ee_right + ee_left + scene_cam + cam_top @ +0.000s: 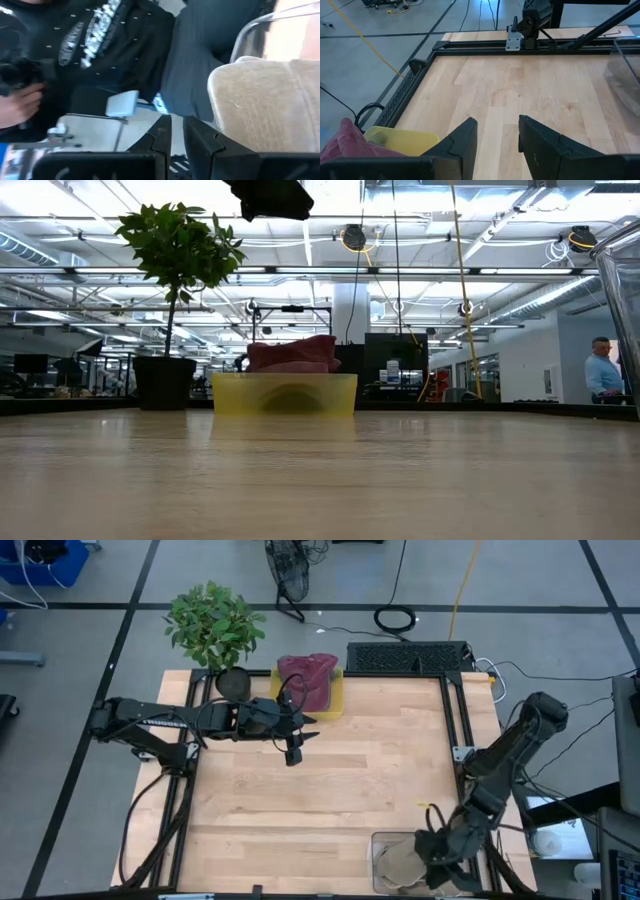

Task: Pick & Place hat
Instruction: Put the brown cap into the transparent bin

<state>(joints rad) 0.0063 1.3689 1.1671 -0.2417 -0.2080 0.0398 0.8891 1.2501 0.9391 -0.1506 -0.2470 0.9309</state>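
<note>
A maroon hat (308, 680) lies in a yellow bin (335, 690) at the table's far edge; the low view shows the hat (292, 353) rising above the bin's rim. My left gripper (293, 748) hovers open just in front of the bin, with nothing between its fingers (465, 140). A beige hat (265, 105) sits in a clear container (385, 862) at the near right corner. My right gripper (440, 858) is at that container's right side, fingers together, with the beige hat beside them. I cannot tell whether it touches the hat.
A potted plant (213, 630) stands at the far left corner beside the bin. A black frame rail (520, 46) borders the table. Bare wood lies in the middle (340, 780). A person in dark clothes (100, 45) stands past the table's near edge.
</note>
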